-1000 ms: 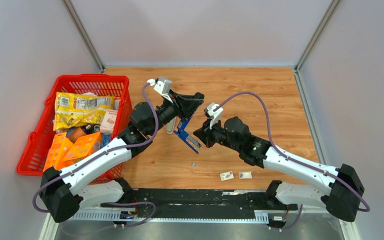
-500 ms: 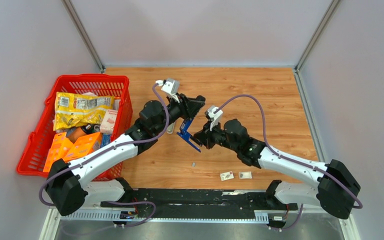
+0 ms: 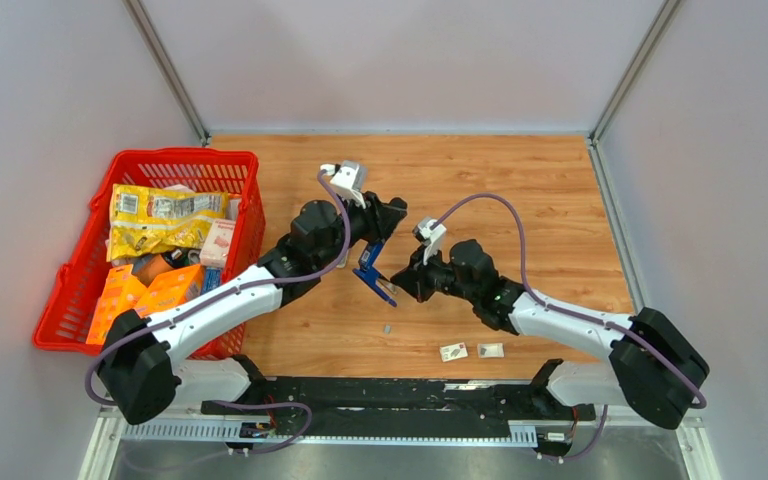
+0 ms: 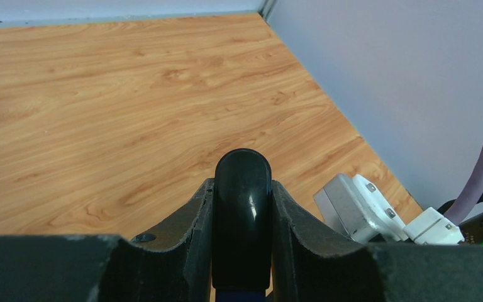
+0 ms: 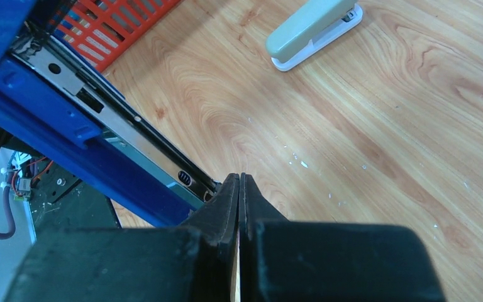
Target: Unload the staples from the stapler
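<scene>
So the left gripper (image 3: 368,250) is clamped around a blue metal stapler with a black rounded top (image 3: 373,276), holding it above the light wooden table (image 3: 520,180). The right gripper (image 5: 239,184) is pinched fully closed on nothing, tips right at the end of the stapler's exposed silver magazine rail (image 5: 116,129). One tiny grey metal staple strip (image 3: 387,327) lies on the table near the stapler, towards the arm bases; can't tell if more sit in the rail
</scene>
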Available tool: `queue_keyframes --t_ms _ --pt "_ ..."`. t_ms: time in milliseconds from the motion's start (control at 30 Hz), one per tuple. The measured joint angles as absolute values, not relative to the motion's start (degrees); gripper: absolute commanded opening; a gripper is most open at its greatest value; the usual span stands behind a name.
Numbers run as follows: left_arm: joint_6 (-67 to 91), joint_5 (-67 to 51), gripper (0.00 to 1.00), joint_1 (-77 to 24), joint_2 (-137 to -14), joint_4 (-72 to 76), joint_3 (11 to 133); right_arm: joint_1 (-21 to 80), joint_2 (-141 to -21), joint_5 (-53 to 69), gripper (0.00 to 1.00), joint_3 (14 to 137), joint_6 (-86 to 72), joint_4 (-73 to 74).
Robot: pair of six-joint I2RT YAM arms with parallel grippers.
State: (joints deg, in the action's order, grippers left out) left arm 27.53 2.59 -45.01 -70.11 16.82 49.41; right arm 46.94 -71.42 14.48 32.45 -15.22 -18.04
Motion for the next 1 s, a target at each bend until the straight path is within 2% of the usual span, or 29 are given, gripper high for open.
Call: queue_keyframes --t_ms 333,567,1000 --pt "27.03 4.73 0.00 -45.01 -70.63 14.55 49.32 46.78 -72.69 19.51 0.00 31.86 -15.20 -20.95" --pt "26.89 6.76 0.00 -44.95 -71.83 12.05 49.30 46.78 -77.69 26.70 0.00 32.56 -15.79 -22.87" --pt "26.87 11.22 0.00 -43.83 -76.01 10.87 49.30 47.55 -79.31 30.68 0.00 32.53 -22.52 -30.37"
